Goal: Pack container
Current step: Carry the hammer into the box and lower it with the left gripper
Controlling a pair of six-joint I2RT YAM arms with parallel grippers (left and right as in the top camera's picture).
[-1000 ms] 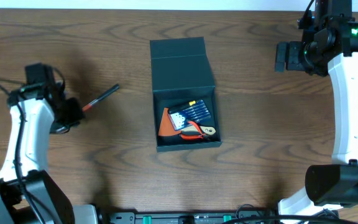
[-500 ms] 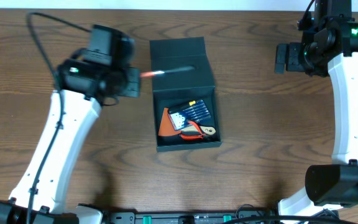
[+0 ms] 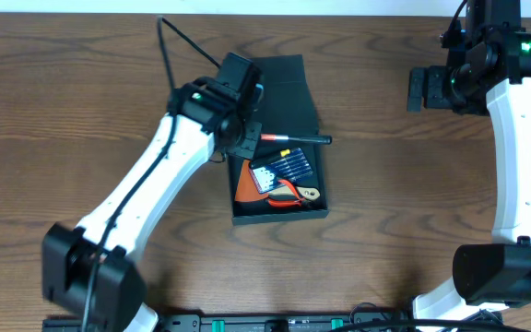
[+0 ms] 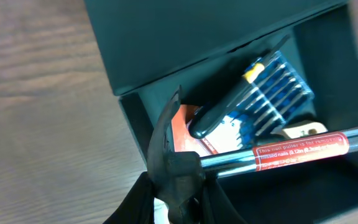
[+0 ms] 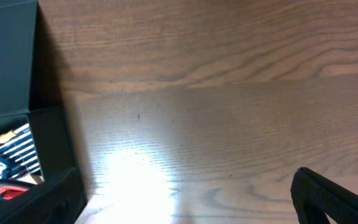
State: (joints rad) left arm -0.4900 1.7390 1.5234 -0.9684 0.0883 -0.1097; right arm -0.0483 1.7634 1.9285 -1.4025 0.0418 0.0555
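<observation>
The dark teal container stands open at the table's middle, its flap lid folded back. Inside lie a blue pack of small screwdrivers, an orange pouch and orange-handled pliers. My left gripper is shut on the black head of a hammer, which lies level across the box opening, handle pointing right. The left wrist view shows the hammer's steel shaft with a red label above the pack, fingers clamped on the head. My right gripper is open and empty at the far right.
The right wrist view shows bare brown wood table between its open fingers, with the container's corner at the left edge. The right arm stands along the table's right side.
My left arm swung from the table's left side to the container, carrying the hammer. The hammer now hangs over the box opening. The right arm has not moved.
</observation>
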